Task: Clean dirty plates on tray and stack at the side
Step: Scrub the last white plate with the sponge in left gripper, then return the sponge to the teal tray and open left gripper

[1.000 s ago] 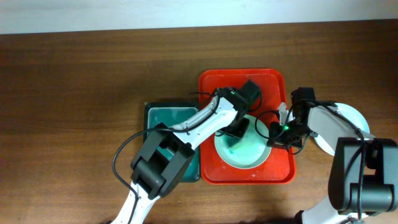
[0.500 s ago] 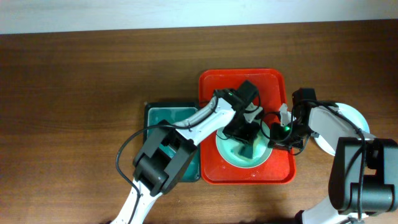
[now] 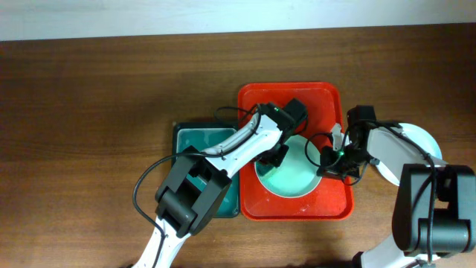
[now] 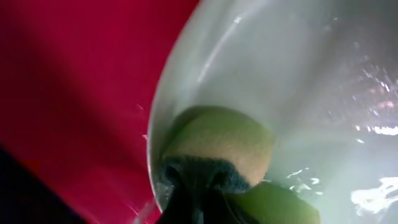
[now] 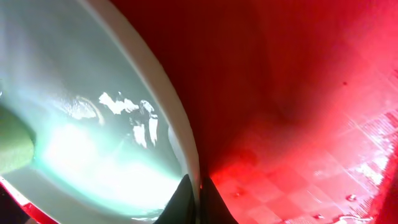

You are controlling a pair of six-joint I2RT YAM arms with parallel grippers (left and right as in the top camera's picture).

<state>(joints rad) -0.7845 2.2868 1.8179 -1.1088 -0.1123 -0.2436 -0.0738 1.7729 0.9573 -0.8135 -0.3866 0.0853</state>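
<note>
My left claw (image 4: 198,200) is clamped on the sponge (image 4: 217,140), pressed to the wet plate (image 3: 294,177) in the red tray (image 3: 256,97); my right claw (image 5: 196,200) pinches that plate's rim. A side plate (image 3: 425,141) already lies outside the tray, so I judge cleaning well along. Wrist views show both grips; only overhead shows the side plate

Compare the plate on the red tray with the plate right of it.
The tray plate looks mint-green and wet; the side plate looks plain white. The tray plate lies on the red tray with a sponge on it; the side plate lies on the wooden table. Both are round.
</note>
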